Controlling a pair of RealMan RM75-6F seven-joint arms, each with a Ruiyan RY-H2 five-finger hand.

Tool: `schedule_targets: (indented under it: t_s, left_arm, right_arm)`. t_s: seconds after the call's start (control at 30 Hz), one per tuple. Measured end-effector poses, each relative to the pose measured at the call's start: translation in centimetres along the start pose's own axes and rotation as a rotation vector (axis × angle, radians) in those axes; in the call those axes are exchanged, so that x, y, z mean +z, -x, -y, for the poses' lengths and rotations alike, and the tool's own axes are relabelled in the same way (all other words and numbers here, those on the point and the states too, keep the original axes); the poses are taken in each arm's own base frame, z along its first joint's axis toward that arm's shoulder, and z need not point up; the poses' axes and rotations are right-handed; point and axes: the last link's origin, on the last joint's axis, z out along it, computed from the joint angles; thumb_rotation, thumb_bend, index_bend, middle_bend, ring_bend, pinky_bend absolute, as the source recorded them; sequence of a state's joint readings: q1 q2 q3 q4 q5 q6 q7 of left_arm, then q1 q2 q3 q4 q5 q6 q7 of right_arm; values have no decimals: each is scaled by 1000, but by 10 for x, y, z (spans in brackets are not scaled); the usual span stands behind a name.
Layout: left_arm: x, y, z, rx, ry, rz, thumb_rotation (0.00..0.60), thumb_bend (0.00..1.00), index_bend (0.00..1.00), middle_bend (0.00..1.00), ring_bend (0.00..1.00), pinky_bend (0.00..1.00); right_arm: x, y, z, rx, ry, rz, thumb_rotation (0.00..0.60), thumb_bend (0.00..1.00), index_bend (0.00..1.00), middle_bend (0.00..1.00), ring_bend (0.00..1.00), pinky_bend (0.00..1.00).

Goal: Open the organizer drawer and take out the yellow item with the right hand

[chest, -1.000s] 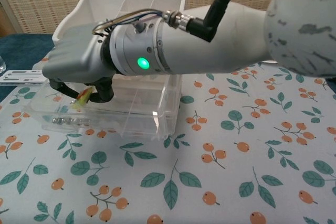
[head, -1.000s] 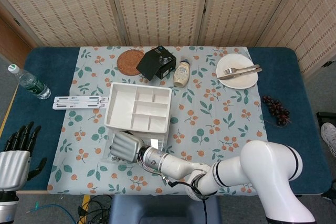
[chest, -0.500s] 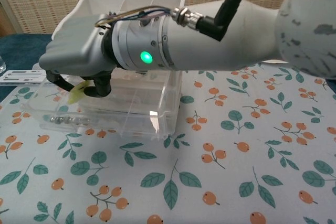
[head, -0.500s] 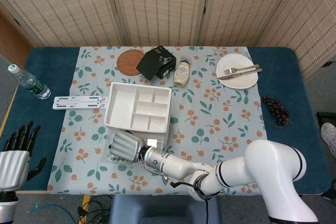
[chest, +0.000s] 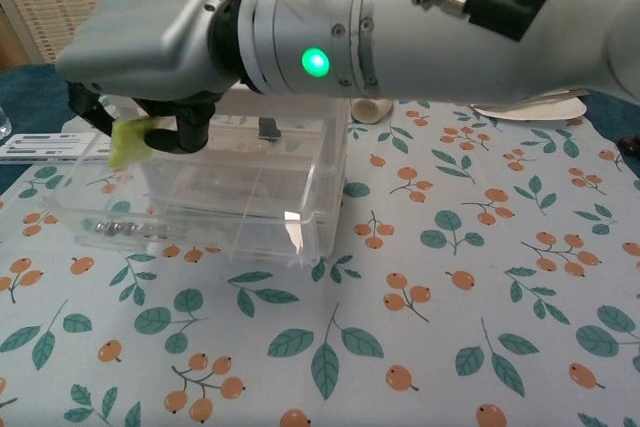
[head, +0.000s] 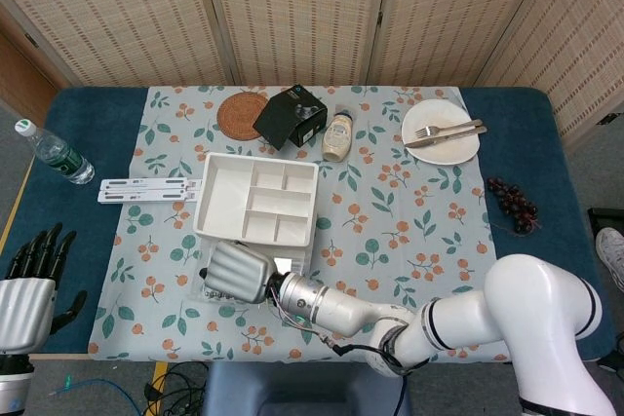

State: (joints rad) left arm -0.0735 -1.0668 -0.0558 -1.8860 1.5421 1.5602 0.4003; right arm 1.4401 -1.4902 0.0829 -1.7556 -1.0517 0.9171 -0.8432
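The yellow item (chest: 128,140) came up out of the clear organizer drawer (chest: 200,209) over the last second: you had it low inside the drawer, and by this moment it hung above the drawer's left rim, pinched in your right hand (chest: 150,57), whose fingers curled around it. In the head view that hand (head: 237,273) covered the drawer, just in front of the white organizer tray (head: 256,200). Judged from this, the drawer was open and the take-out nearly done. Small dark beads (chest: 115,229) stayed on the drawer floor. Your left hand (head: 29,284) sat well left of the drawer, fingers spread, holding nothing.
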Motion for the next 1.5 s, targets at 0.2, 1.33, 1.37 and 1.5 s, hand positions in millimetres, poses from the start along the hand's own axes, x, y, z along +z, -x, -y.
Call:
schedule_targets:
  t_s: [0.2, 1.33, 1.37, 1.5]
  left_arm:
    - [2, -1, -1, 1, 8, -2, 600, 290, 0, 0, 37, 128]
    - [15, 1, -9, 3, 41, -9, 600, 290, 0, 0, 37, 128]
    - [15, 1, -9, 2, 41, -9, 600, 290, 0, 0, 37, 128]
    - [14, 1, -8, 3, 35, -6, 600, 290, 0, 0, 37, 128]
  right_arm:
    - [-24, -12, -16, 47, 47, -60, 600, 534, 660, 980, 1000, 1000]
    - [-213, 68, -87, 312, 406, 182, 600, 535, 660, 980, 1000, 1000]
    - [-213, 73, -88, 317, 409, 196, 600, 535, 657, 979, 1000, 1000]
    - [-207, 98, -85, 347, 413, 251, 600, 535, 577, 970, 1000, 1000]
